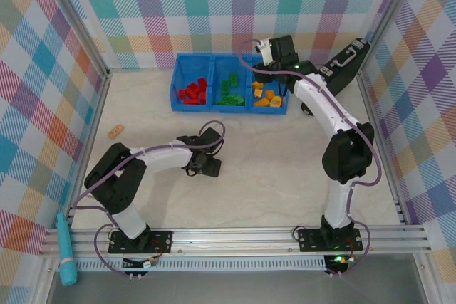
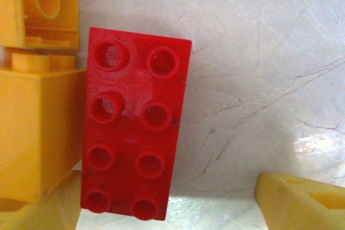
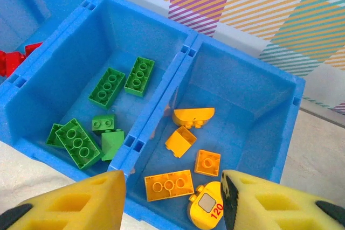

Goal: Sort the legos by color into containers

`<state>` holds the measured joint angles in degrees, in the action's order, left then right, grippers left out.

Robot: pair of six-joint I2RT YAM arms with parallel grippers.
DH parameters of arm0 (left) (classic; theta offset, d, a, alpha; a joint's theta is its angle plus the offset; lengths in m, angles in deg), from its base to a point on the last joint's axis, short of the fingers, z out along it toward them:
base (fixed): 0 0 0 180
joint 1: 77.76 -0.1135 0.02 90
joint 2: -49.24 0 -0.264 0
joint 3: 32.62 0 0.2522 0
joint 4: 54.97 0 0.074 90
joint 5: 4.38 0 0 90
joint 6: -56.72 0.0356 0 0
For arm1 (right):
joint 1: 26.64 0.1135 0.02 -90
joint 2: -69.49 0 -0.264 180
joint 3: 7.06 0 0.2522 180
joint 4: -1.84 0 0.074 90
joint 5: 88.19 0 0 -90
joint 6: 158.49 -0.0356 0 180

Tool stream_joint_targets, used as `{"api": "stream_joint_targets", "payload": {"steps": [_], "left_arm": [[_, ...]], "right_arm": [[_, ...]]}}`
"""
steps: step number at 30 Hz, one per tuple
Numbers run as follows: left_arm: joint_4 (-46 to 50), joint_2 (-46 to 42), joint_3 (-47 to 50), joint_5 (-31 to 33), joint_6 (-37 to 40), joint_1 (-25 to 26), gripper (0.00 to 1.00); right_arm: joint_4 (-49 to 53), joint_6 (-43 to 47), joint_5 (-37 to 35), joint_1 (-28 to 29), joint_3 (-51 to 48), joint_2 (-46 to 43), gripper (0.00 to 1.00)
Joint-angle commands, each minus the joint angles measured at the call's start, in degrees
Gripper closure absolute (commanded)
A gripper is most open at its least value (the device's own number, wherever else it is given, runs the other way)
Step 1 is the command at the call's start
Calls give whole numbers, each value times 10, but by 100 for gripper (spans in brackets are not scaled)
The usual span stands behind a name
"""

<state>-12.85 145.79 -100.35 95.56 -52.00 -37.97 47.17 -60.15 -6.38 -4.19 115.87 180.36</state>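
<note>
Left hand (image 1: 206, 169): lowered onto the tabletop (image 1: 285, 169), fingers spread to either side of 1 red 8-stud lego (image 2: 135, 125), which lies studs up and unpinched.
Blue tray (image 1: 173, 97), 3 compartments: red legos (image 1: 192, 92), green legos (image 1: 229, 89), yellow legos (image 1: 266, 96).
Right hand (image 3: 172, 197): fingers spread, empty, above the yellow compartment.

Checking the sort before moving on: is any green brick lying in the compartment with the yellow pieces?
No, the right compartment holds yellow pieces, while the green bricks lie in the middle compartment.
</note>
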Motion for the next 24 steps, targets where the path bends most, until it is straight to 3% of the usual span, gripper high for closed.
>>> {"api": "stream_joint_targets", "payload": {"steps": [1, 12, 24], "left_arm": [[-59, 25, -7, 75, 9, -17, 15], [-94, 37, -15, 55, 15, -20, 25], [-97, 24, -8, 78, 16, -27, 52]], "right_arm": [[-5, -8, 17, -2, -1, -13, 49], [-1, -12, 23, -1, 2, -9, 49], [6, -16, 28, 3, -1, -4, 49]]}}
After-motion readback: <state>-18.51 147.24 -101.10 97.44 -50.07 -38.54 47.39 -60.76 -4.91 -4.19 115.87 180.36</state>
